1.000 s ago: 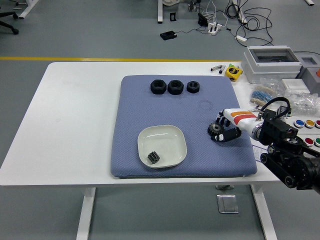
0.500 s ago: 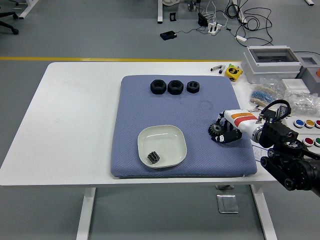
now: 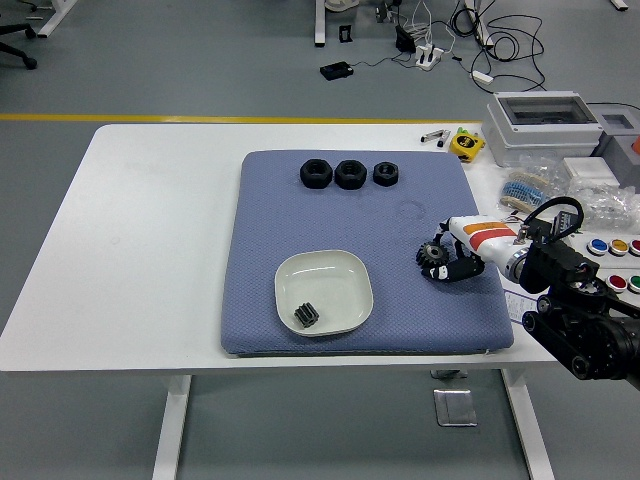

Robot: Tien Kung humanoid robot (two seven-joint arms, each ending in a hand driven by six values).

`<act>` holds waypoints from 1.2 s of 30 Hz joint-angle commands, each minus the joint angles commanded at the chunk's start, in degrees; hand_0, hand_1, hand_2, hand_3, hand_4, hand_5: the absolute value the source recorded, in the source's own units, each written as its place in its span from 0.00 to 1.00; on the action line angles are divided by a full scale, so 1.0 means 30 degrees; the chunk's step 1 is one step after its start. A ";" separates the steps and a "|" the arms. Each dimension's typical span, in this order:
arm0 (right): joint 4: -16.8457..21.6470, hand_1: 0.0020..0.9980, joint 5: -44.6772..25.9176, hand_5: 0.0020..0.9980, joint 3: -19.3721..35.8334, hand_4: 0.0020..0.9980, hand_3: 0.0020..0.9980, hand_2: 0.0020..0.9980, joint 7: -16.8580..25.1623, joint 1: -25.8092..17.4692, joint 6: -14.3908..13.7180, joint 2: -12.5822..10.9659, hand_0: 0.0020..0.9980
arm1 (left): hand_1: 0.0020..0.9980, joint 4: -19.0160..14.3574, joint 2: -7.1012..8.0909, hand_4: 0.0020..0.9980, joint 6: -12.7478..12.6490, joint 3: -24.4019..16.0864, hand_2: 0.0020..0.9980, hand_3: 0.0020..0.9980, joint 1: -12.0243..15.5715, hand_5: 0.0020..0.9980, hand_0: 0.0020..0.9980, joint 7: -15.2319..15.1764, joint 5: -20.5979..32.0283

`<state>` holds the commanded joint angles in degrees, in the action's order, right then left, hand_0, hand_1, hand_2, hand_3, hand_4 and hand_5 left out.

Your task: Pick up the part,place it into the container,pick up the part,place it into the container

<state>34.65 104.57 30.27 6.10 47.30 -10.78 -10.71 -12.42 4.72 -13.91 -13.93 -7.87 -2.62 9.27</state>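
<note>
- We see a blue mat (image 3: pixel 300 200) on the white table (image 3: pixel 150 240); we place everything else by this mat.
- The white dish (image 3: pixel 345 270) sits on the mat's near half, a little left of its middle.
- One dark gear (image 3: pixel 306 316) lies inside the dish, by its near-left corner.
- Three black nuts (image 3: pixel 349 174) stand in a row along the mat's far edge, close together.
- Our right hand (image 3: pixel 455 262) reaches in over the mat's right edge, about halfway down that side.
- Its fingers (image 3: pixel 462 270) curl around a second gear (image 3: pixel 432 256), which sticks out at the hand's left, toward the dish.
- We cannot tell whether this gear rests on the mat or is lifted just off it.
- The held gear is well apart from the dish, with bare mat between them.
- The hand's white back, with orange and red stripes, faces up; the black forearm (image 3: pixel 580 330) runs off past the mat's near-right corner.
- Beyond the mat's far-right corner we see a yellow tape measure (image 3: pixel 466 143) on the table.
- Farther right of the mat stand a grey box (image 3: pixel 545 125) and a panel of coloured buttons (image 3: pixel 618 247).
</note>
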 joint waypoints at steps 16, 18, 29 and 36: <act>0.4580 0.07 0.1283 0.47 0.0633 0.70 0.26 0.19 -0.0636 0.0441 -0.0258 -0.0202 0.00 | 0.61 0.0015 0.0024 0.57 -0.0007 -0.0034 0.65 0.56 0.0005 0.59 0.70 0.0019 -0.0048; 0.5135 0.07 0.1357 0.47 0.0499 0.70 0.26 0.19 -0.0757 0.0520 -0.0145 -0.0094 0.00 | 0.61 0.0016 0.0037 0.57 -0.0011 -0.0046 0.65 0.56 0.0025 0.59 0.70 0.0024 -0.0069; 0.7021 0.07 0.1895 0.47 -0.1542 0.71 0.26 0.19 -0.1566 0.1733 0.0750 0.1014 0.00 | 0.60 0.0020 0.0129 0.57 -0.0056 -0.0206 0.65 0.56 0.0048 0.59 0.70 0.0083 -0.0329; 0.5558 0.07 0.2713 0.47 -0.3232 0.71 0.26 0.20 -0.2448 0.2502 0.1945 0.2160 0.00 | 0.60 0.0017 0.0176 0.57 -0.0075 -0.0262 0.65 0.56 0.0093 0.59 0.70 0.0094 -0.0404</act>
<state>51.33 112.71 20.57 -1.24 54.81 -4.94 -4.23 -12.37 5.25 -14.13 -14.71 -7.59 -2.34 8.05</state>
